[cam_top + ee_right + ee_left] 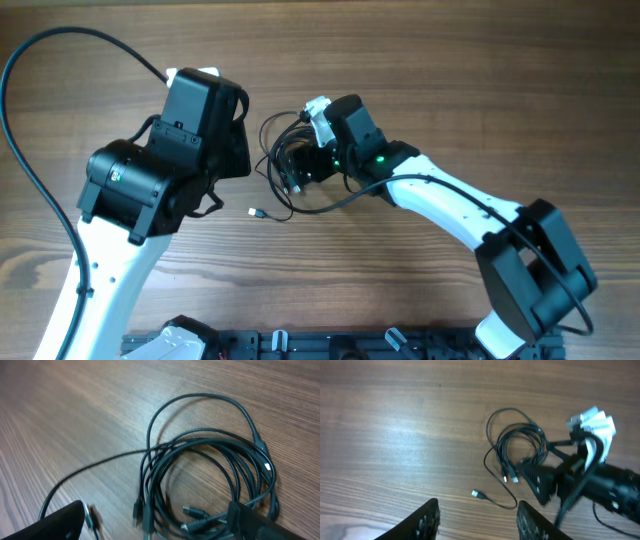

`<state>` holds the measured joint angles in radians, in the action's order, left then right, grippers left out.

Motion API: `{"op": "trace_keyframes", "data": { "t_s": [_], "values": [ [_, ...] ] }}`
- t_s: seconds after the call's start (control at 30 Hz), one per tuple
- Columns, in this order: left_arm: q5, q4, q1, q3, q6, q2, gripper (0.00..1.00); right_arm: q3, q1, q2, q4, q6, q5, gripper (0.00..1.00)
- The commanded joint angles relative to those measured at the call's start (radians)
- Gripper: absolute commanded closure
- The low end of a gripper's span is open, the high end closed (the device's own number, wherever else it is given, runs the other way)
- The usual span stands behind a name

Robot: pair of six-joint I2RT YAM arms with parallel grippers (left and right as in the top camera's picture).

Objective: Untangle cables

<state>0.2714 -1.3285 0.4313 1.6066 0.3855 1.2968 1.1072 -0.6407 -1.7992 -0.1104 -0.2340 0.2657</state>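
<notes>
The thin, dark black-green cables [290,165] [520,442] [210,465] lie as a loose bundle of several overlapping round loops near the middle of the brown, wood-grained table [450,60] [395,420] [75,410], flat on its matte surface. Their sheaths look smooth and faintly glossy, and a few short ends with small metallic tips sit inside the coil. One single strand leaves the bundle, curves toward the table edge where the arms are mounted, and ends in a tiny silvery plug [252,212] [475,493] that lies apart from the loops

The right gripper [300,170] [160,527], black and angular at the end of a smooth white-shelled arm, is a little above the bundle. Its two fingers are spread wide, one on each side of the coil's nearer part, and are not pinching any strand. The left gripper [479,522] has black, ribbed fingers that also stand apart, over bare wood on the bundle's left side. In the left wrist view the loose plug lies near, just ahead of its fingertips
</notes>
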Motion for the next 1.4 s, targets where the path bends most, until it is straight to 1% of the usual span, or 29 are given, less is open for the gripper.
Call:
{"op": "trace_keyframes", "data": {
  "t_s": [0.0,0.1,0.2,0.27,0.3,0.33,0.37,0.4,0.5,0.53,0.57,0.63,0.67,0.73,0.83,0.9,1.07,1.13,1.17,1.2,1.23,1.27,1.3,1.37],
  "values": [
    [-0.046,-0.019,0.003,0.004,0.027,-0.008,0.49,-0.003,-0.002,-0.072,0.01,-0.168,-0.113,0.1],
    [-0.073,-0.035,0.004,0.004,0.036,-0.008,0.5,-0.003,0.0,-0.103,-0.011,-0.309,-0.238,0.1],
    [-0.072,-0.038,0.003,0.004,0.042,-0.008,0.5,-0.003,0.0,-0.118,-0.015,-0.379,-0.264,0.1],
    [-0.072,-0.037,0.003,0.004,0.042,-0.008,0.49,-0.003,0.0,-0.126,-0.027,-0.455,-0.285,0.11],
    [-0.072,-0.037,0.003,0.004,0.042,-0.008,0.49,-0.003,0.0,-0.128,-0.071,-0.557,-0.341,0.14],
    [-0.072,-0.037,0.003,0.004,0.042,-0.008,0.49,-0.003,0.0,-0.128,-0.102,-0.637,-0.375,0.14],
    [-0.072,-0.037,0.003,0.004,0.042,-0.008,0.49,-0.003,0.0,-0.128,-0.124,-0.69,-0.389,0.13],
    [-0.072,-0.037,0.003,0.004,0.042,-0.008,0.49,-0.003,0.0,-0.128,-0.139,-0.72,-0.391,0.1],
    [-0.072,-0.037,0.003,0.004,0.042,-0.008,0.48,-0.003,-0.001,-0.128,-0.161,-0.778,-0.389,0.1],
    [-0.072,-0.037,0.003,0.004,0.042,-0.008,0.48,-0.003,-0.002,-0.128,-0.172,-0.8,-0.389,0.1],
    [-0.072,-0.037,0.003,0.004,0.042,-0.008,0.48,-0.003,-0.002,-0.128,-0.182,-0.818,-0.388,0.15],
    [-0.072,-0.037,0.003,0.004,0.042,-0.008,0.48,-0.003,-0.002,-0.135,-0.189,-0.827,-0.378,0.19],
    [-0.072,-0.037,0.003,0.004,0.042,-0.008,0.48,-0.003,-0.002,-0.14,-0.185,-0.827,-0.367,0.19],
    [-0.072,-0.036,0.003,0.004,0.042,-0.008,0.48,-0.003,-0.002,-0.16,-0.145,-0.798,-0.31,0.18],
    [-0.072,-0.034,0.003,0.004,0.041,-0.008,0.46,-0.003,-0.002,-0.205,-0.014,-0.661,-0.163,0.08],
    [-0.072,-0.034,0.003,0.004,0.04,-0.008,0.44,-0.003,-0.002,-0.244,0.05,-0.608,-0.064,0.05],
    [-0.072,-0.031,0.003,0.004,0.038,-0.008,0.44,-0.003,-0.002,-0.309,0.051,-0.581,0.023,0.05],
    [-0.072,-0.027,0.003,0.004,0.038,-0.008,0.44,-0.003,-0.002,-0.322,0.035,-0.578,0.037,0.12],
    [-0.072,-0.026,0.003,0.004,0.038,-0.008,0.44,-0.003,-0.002,-0.326,0.021,-0.578,0.043,0.24],
    [-0.072,-0.024,0.003,0.004,0.038,-0.008,0.44,-0.003,-0.002,-0.33,-0.001,-0.579,0.043,0.39],
    [-0.072,-0.023,0.003,0.004,0.038,-0.008,0.44,-0.003,-0.002,-0.331,-0.021,-0.58,0.043,0.58],
    [-0.072,-0.022,0.003,0.004,0.038,-0.008,0.44,-0.003,-0.002,-0.331,-0.043,-0.58,0.042,0.72],
    [-0.072,-0.022,0.003,0.004,0.038,-0.008,0.43,-0.003,-0.002,-0.331,-0.066,-0.58,0.038,0.95],
    [-0.072,-0.023,0.003,0.004,0.038,-0.008,0.44,-0.003,-0.001,-0.331,-0.106,-0.577,0.035,0.95]
  ]
}}
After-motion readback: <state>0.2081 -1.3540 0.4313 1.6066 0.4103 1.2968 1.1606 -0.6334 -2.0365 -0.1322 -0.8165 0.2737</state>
